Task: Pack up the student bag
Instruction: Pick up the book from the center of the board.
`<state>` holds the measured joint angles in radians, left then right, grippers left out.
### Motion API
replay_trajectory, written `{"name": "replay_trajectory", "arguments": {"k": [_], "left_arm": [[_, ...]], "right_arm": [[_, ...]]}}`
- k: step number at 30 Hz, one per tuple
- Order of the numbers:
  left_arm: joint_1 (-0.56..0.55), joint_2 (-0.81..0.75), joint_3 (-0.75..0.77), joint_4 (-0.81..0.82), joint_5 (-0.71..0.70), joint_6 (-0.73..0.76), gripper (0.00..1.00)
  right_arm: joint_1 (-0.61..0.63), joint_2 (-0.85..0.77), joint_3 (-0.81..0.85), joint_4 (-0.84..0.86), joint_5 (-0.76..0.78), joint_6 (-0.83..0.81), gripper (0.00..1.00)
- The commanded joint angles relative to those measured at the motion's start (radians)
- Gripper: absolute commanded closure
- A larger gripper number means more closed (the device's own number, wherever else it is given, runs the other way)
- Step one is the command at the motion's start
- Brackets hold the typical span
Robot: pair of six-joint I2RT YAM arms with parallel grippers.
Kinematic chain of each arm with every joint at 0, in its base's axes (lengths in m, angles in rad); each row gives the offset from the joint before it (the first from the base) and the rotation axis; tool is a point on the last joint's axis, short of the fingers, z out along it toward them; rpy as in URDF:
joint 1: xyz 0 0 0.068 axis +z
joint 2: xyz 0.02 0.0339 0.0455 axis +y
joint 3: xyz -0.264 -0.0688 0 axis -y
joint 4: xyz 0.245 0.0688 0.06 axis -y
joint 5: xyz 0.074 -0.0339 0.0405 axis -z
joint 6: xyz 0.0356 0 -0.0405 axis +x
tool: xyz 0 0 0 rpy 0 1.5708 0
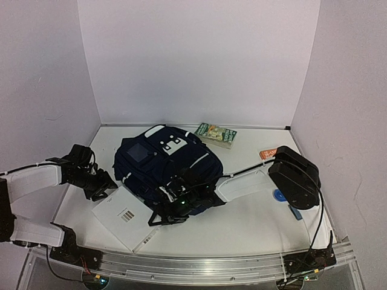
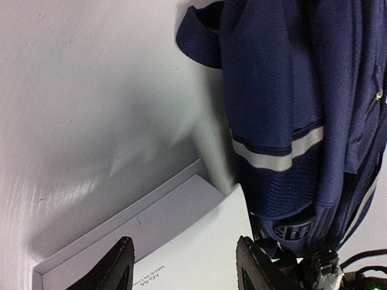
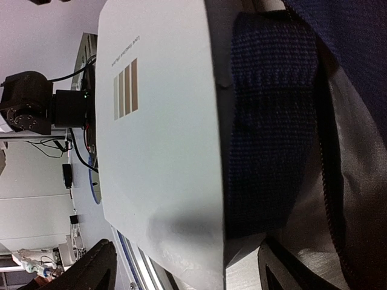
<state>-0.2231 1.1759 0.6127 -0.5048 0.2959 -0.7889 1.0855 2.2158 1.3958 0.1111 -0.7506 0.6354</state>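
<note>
The backpack (image 1: 158,162) is lying in the middle of the table (image 1: 254,225), touching a white box (image 1: 124,217) near the front edge. The left gripper (image 2: 184,267) and right gripper (image 3: 187,269) are both hanging released over the box.

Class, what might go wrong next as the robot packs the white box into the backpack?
The webbing strap lies against the edge of the white box and may snag it at the mouth of the backpack. The left tool, open over the box's end, might push it askew rather than inward.
</note>
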Motion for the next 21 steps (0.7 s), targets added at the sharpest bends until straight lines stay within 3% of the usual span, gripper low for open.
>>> {"name": "replay_trajectory", "arguments": {"k": [1,5,11,17,21], "left_arm": [[-0.037,-0.069,-0.051,0.029,0.118,-0.041,0.43],[-0.046,-0.111,-0.079,0.008,0.083,-0.053,0.36],[-0.047,-0.080,-0.092,0.065,0.124,-0.067,0.39],[-0.047,-0.056,-0.087,0.079,0.121,-0.059,0.40],[-0.048,-0.061,-0.087,0.085,0.127,-0.058,0.40]], "right_arm": [[-0.002,-0.025,-0.025,0.042,0.002,-0.014,0.31],[-0.023,-0.044,-0.049,0.041,-0.006,-0.012,0.37],[-0.029,-0.081,-0.060,0.049,-0.056,-0.022,0.61],[-0.029,-0.152,-0.098,0.063,-0.100,-0.051,0.77],[-0.030,-0.185,-0.111,0.066,-0.118,-0.059,0.95]]}}
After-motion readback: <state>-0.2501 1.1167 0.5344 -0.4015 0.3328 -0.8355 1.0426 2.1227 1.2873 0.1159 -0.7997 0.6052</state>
